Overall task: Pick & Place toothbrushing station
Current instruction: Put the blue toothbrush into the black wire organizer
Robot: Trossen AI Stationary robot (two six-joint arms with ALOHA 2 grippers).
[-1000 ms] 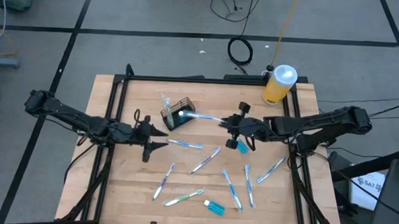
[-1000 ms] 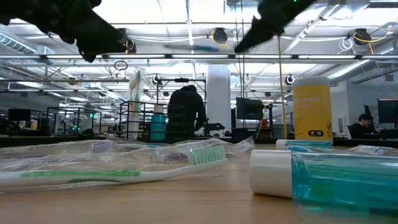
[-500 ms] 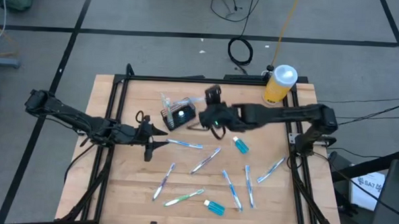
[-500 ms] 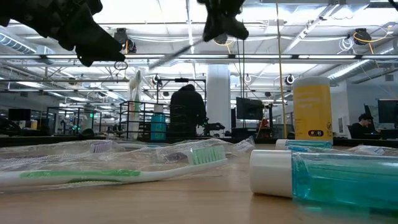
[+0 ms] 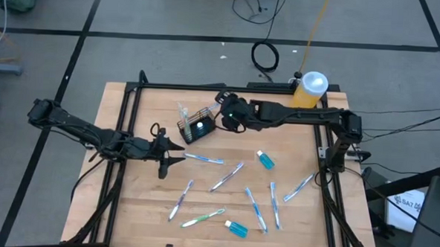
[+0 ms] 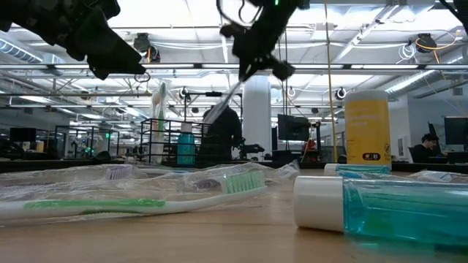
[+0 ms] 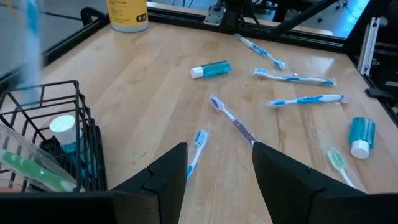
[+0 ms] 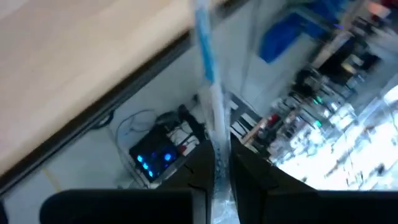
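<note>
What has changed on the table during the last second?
The right gripper carried its wrapped toothbrush from mid-table leftward to the black caddy, gripping it throughout. The left gripper stayed open in place; the loose toothbrushes and small tubes did not move.

The toothbrushing station point(image 5: 195, 126), a small black wire-mesh caddy, stands on the bench just beside the right claw point(image 5: 221, 120), holding a wrapped green toothbrush and a white-capped blue tube point(image 7: 64, 134).
</note>
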